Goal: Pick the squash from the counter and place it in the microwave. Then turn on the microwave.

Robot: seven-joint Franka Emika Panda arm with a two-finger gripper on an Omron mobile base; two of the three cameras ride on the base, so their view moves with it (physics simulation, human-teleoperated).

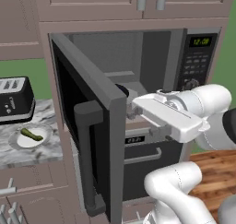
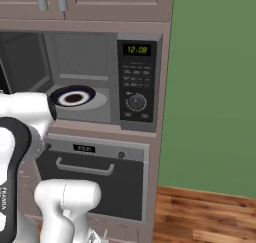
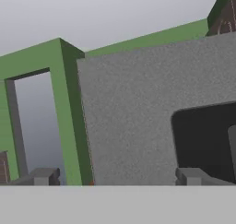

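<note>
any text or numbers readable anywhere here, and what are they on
"12:08" in green digits: display at the top of the microwave's side panel, read in the right base view; blurrier in the left base view.
Panel buttons: markings too small to read.
Small black display on the oven's control strip: blurred, unreadable.
Toaster: no readable text.

Soft, even light fills the room, flat and without glare or hard shadows. The microwave [image 1: 138, 71] cavity is dimmer inside. Everything looks slightly grainy and low in detail, edges undistorted.
</note>
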